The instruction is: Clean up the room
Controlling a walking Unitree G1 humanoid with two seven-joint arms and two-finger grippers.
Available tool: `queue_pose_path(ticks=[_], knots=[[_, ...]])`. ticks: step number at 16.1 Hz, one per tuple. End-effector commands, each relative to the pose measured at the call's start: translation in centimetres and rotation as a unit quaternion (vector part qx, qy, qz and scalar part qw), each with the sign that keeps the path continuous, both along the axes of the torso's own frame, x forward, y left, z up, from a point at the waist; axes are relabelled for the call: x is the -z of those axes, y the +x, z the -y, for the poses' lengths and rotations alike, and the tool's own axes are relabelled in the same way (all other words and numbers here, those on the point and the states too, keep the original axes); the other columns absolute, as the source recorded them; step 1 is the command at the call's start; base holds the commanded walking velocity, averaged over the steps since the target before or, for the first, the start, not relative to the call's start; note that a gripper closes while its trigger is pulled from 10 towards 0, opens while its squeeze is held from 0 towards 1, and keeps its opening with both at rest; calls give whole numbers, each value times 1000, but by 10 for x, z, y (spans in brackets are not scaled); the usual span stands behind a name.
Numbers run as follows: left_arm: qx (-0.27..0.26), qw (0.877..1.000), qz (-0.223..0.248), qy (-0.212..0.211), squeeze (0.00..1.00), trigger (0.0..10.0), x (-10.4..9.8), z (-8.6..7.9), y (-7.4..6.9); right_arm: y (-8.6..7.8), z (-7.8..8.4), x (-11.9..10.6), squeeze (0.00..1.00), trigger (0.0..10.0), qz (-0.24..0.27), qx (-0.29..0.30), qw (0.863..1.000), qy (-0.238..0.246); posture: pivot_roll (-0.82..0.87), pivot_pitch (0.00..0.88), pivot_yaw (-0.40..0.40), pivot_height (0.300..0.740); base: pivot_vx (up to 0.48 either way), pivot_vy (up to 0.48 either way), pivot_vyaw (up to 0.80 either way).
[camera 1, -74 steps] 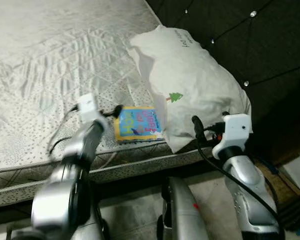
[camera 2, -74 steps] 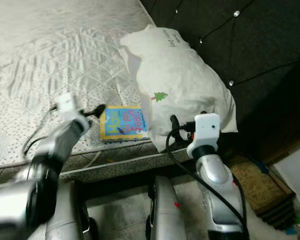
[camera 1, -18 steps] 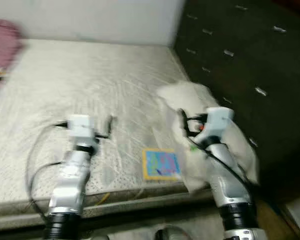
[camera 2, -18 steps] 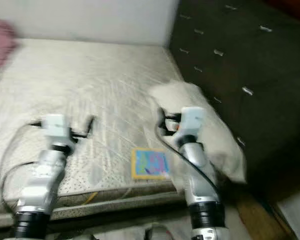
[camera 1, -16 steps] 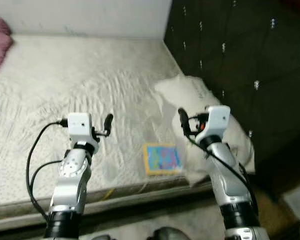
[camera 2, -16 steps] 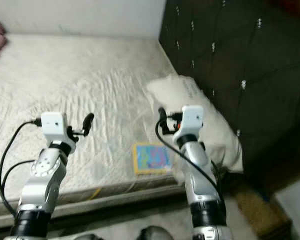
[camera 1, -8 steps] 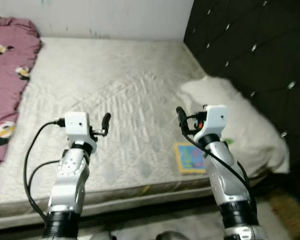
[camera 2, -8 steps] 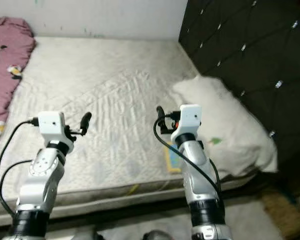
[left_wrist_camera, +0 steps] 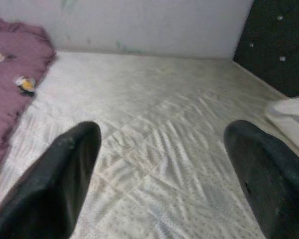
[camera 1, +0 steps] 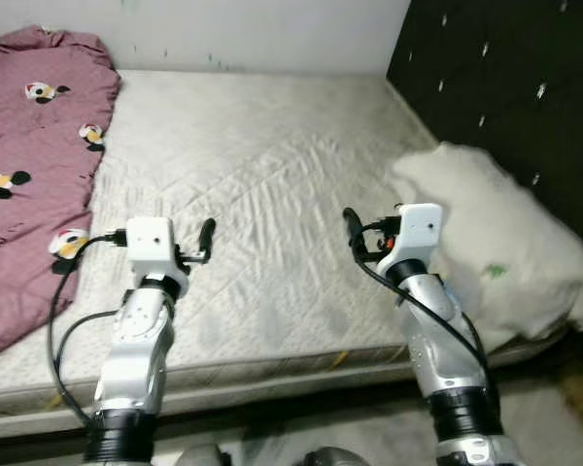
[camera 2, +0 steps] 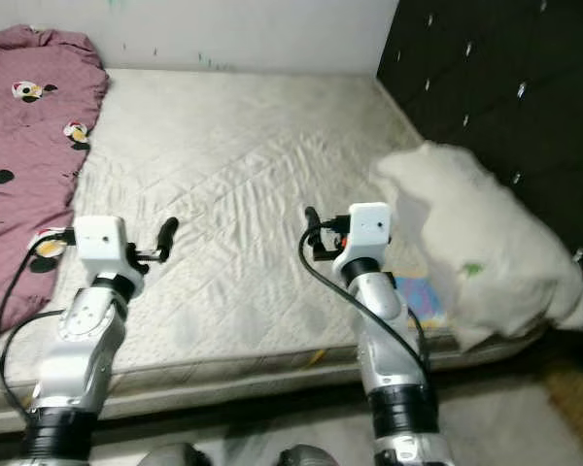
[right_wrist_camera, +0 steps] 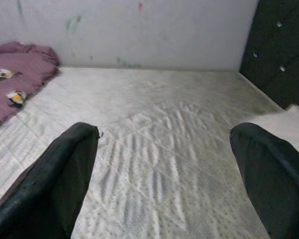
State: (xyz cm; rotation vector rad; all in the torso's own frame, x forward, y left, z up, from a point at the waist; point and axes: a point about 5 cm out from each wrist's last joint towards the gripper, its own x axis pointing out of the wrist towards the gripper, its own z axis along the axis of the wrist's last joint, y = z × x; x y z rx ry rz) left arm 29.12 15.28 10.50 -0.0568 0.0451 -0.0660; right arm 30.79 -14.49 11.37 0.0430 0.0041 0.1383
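Both arms raised over bare mattress (camera 1: 272,194); left gripper (left_wrist_camera: 159,199) and right gripper (right_wrist_camera: 164,199) spread wide, holding nothing. Picture book (camera 2: 423,294) at mattress edge, half under pillow (camera 2: 476,243). My worry: reach snags pillow, book slides off.

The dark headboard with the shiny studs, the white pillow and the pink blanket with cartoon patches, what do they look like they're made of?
The dark tufted headboard looks like padded upholstery, leather or fabric, dimpled around glinting studs. The white pillow seems soft matte cloth, judging by its puffy, creased shape. The pink blanket with cartoon patches looks like a soft, matte textile, rumpled into folds on the mattress.
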Motion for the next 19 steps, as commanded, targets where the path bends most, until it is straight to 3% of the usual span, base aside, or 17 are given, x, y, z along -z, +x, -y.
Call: queue_pose_path(ticks=[1,10,13,19], knots=[[5,1000,2,4,0,10000,-2,2,0,1,4,-3,0,10000,5,10,1000,2,7,0,-91,740,0,480,0],[0,1000,2,1,0,10000,-3,2,1,2,-1,-7,0,10000,24,-10,999,-32,8,0,-95,740,0,480,0],[1,1000,3,0,0,10000,-3,2,2,2,-2,-7,0,10000,26,-9,999,-31,6,0,-93,740,0,480,525],[0,1000,3,-1,0,10000,-3,2,2,2,0,-5,0,10000,21,-1,999,-33,6,0,-93,740,0,480,0]])
